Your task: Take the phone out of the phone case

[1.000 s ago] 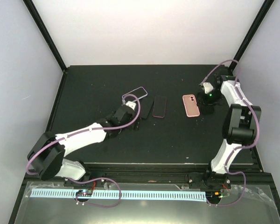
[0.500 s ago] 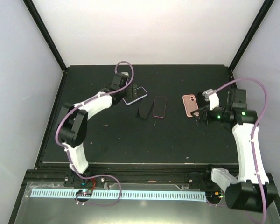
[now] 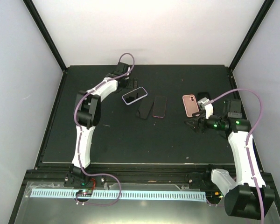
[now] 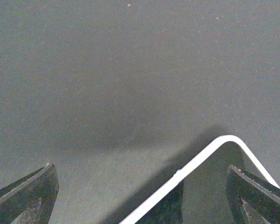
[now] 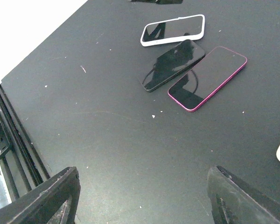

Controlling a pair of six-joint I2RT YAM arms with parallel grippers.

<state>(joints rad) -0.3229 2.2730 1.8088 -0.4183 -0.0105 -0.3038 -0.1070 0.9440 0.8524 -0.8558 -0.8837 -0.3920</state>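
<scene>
A white-rimmed phone case (image 3: 134, 95) with a dark glossy face lies flat at the back left; I cannot tell whether a phone sits in it. My left gripper (image 3: 129, 84) stands open just behind it, and one corner of the case's rim (image 4: 200, 163) lies between its fingers (image 4: 23, 196) in the left wrist view. Beside the case lie a black phone (image 3: 143, 108) and a magenta-edged phone (image 3: 159, 106). A pink phone or case (image 3: 191, 105) lies back side up to the right. My right gripper (image 3: 192, 123) hovers open and empty in front of it.
The right wrist view shows the white case (image 5: 172, 30), black phone (image 5: 172, 64) and magenta-edged phone (image 5: 207, 78) ahead over bare black table. A small dark flat object (image 3: 203, 95) lies just to the right of the pink one. A black frame rail (image 5: 14, 140) borders the table.
The left arm swung from the table's middle to behind the white case, staying open. The right gripper left the pink item, pulled back toward the near side and opened.
</scene>
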